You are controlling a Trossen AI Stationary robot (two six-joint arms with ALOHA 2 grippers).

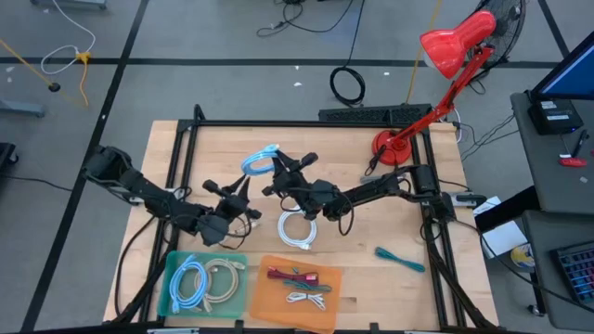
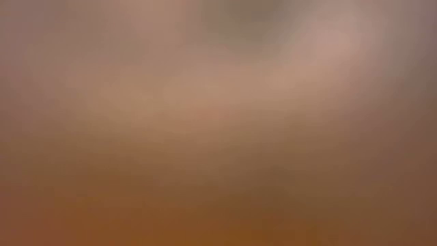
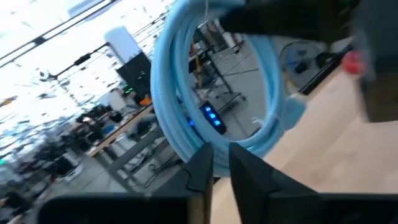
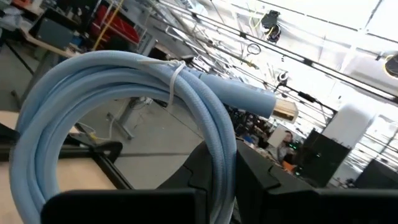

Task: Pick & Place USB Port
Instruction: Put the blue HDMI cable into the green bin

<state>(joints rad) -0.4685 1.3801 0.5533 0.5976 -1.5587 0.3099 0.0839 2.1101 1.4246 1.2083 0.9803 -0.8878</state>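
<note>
- The table fills the middle of the high view; the lamp stands at its upper right corner.
- The held cable is near the centre, between the left gripper and the right gripper.
- A second coil lies just below the right gripper.
- Two trays are at the lower edge: the left tray holds two coils, the right tray holds small cables.
- A loose cable lies at lower right, well apart.
</note>
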